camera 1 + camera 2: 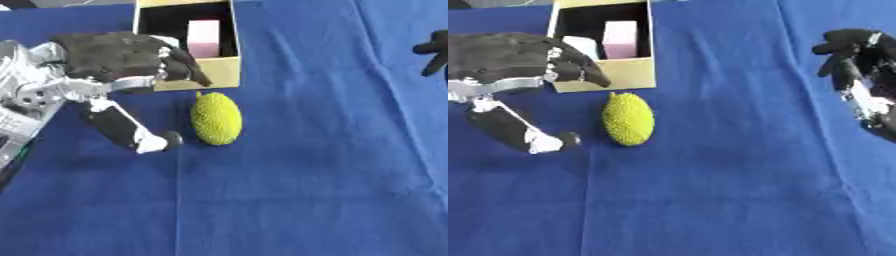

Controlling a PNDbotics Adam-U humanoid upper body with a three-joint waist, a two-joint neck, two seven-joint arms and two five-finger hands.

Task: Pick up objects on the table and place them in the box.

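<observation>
fingers of the left hand spread beside the yellow fruit — a glancing touch could roll it away from the box.

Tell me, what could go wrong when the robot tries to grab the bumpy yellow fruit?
The yellow fruit is egg-shaped and lies on smooth blue cloth, so a nudge from the left hand or its thumb might roll it away. The box sits right behind, and the hand could bump it. A pink block already takes up room inside.
</observation>
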